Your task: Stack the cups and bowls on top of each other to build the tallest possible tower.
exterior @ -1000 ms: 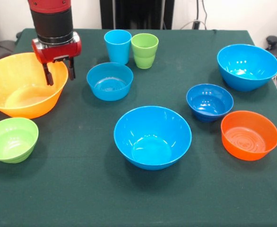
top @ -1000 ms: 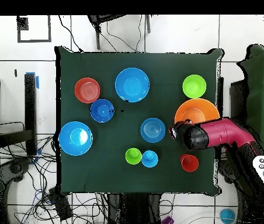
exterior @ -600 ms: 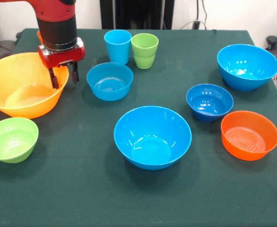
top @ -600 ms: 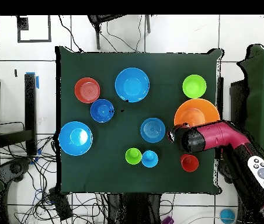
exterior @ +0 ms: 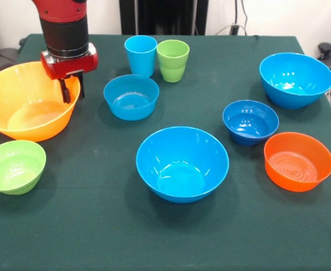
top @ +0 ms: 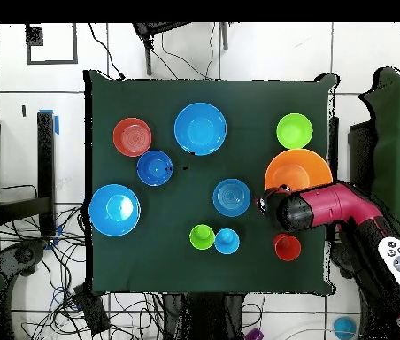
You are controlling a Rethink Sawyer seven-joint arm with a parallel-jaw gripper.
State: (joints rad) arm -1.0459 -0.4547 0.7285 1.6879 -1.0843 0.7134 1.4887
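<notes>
Where the green cloth table runs nearest to me, nothing is stacked; each bowl sits alone. Closest is a large bright blue bowl, upright, centre of the table. Left of it, near the edge, stands the lime green bowl; right of it the orange bowl, with the small dark blue bowl just beside it and a little further back.

Further on, left side: the very large yellow-orange bowl, close behind the lime one. The gripper hangs at this bowl's right rim, red body, two dark fingers pointing down with a narrow gap between them, one finger seeming to lie inside the rim and the other outside. Whether they pinch the rim, I cannot tell. Overhead, the arm covers that side of the bowl.

Mid-table behind the centre bowl: the medium light blue bowl. Far right: the second large bright blue bowl.

At the back, the light blue cup and lime green cup stand upright, touching or nearly so. The orange cup shows only from above, beside the arm.
</notes>
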